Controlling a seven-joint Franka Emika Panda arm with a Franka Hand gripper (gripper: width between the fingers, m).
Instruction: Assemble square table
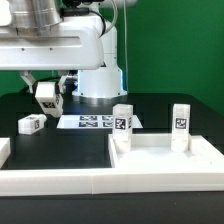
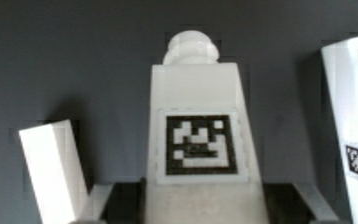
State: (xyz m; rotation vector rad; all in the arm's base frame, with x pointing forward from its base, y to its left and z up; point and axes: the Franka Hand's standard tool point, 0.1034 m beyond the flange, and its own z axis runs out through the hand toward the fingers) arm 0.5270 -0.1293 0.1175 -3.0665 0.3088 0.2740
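Bright even light, soft low-resolution blur

likely a lab, marker board (image 1: pixel 93 122), green backdrop (image 1: pixel 180 40)

Plain green backdrop (image 1: pixel 170 40) behind a matte black tabletop (image 1: pixel 62 150)

Legs (image 1: pixel 122 121) seemingly upright on slab (image 1: pixel 165 160)
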